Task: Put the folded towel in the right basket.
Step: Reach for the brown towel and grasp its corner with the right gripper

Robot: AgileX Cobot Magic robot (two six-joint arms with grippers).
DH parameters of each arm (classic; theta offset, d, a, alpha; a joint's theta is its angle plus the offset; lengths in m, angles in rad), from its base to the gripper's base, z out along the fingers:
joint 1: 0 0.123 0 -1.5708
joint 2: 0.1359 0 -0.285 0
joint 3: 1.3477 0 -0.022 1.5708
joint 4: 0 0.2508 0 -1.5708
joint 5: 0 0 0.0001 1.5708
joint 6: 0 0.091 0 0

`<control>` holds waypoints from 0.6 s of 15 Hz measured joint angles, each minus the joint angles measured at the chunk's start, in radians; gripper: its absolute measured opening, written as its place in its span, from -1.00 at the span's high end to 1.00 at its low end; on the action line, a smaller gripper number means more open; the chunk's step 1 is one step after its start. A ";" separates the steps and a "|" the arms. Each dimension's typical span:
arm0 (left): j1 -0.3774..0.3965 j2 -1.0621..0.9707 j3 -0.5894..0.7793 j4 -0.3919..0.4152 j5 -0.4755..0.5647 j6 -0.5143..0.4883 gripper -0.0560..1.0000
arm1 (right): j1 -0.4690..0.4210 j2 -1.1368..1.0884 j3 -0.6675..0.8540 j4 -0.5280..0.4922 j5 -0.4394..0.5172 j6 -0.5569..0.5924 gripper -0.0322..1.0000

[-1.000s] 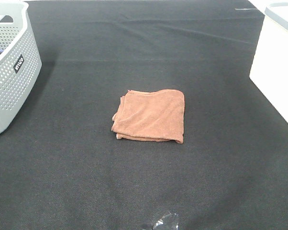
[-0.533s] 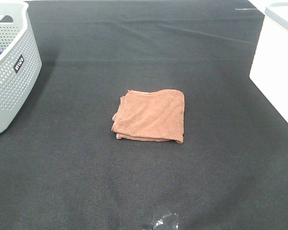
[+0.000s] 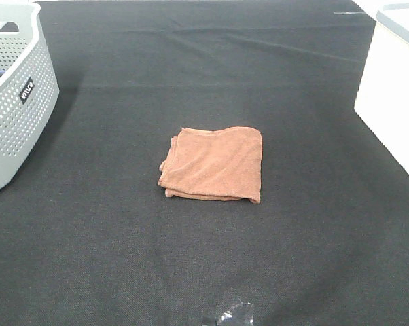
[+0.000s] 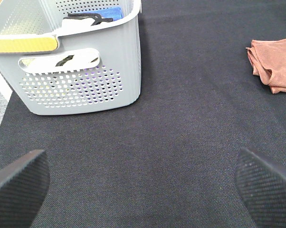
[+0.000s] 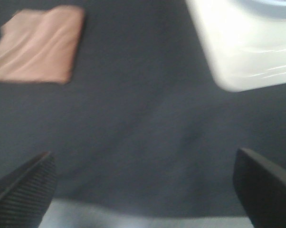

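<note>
A folded rust-brown towel (image 3: 214, 164) lies flat in the middle of the black table. It also shows in the left wrist view (image 4: 274, 64) and, blurred, in the right wrist view (image 5: 38, 44). The right basket (image 3: 393, 88) is white and stands at the table's right edge; it also shows in the right wrist view (image 5: 243, 40). My left gripper (image 4: 143, 190) is open and empty, far left of the towel. My right gripper (image 5: 143, 187) is open and empty, between towel and white basket. Neither arm shows in the exterior view.
A grey perforated basket (image 3: 14, 95) stands at the far left and holds blue and dark items (image 4: 93, 15). A small clear plastic scrap (image 3: 233, 314) lies near the front edge. The black cloth (image 3: 211, 258) covers the table.
</note>
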 joint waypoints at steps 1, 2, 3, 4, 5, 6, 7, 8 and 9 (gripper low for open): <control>0.000 0.000 0.000 0.000 0.000 0.000 -0.98 | 0.000 0.172 -0.086 0.061 0.025 -0.018 -0.94; 0.000 0.000 0.000 0.000 0.000 0.000 -0.98 | 0.000 0.306 -0.168 0.112 0.043 -0.048 -0.94; 0.000 0.000 0.000 0.000 0.000 0.000 -0.98 | 0.000 0.411 -0.243 0.149 0.048 -0.073 -0.94; 0.000 0.000 0.000 0.000 0.000 0.000 -0.98 | 0.000 0.571 -0.352 0.208 0.047 -0.106 -0.94; 0.000 0.000 0.000 0.000 0.000 0.000 -0.98 | 0.000 0.650 -0.407 0.236 0.046 -0.123 -0.94; 0.000 0.000 0.000 0.000 0.000 0.000 -0.98 | 0.000 0.711 -0.443 0.259 0.046 -0.130 -0.94; 0.000 0.000 0.000 0.000 0.000 0.000 -0.98 | 0.000 0.755 -0.461 0.284 0.037 -0.140 -0.94; 0.000 0.000 0.000 0.000 0.000 0.000 -0.98 | 0.000 0.794 -0.468 0.319 0.014 -0.152 -0.94; 0.000 0.000 0.000 0.000 0.000 0.000 -0.98 | 0.000 0.844 -0.468 0.377 -0.018 -0.182 -0.94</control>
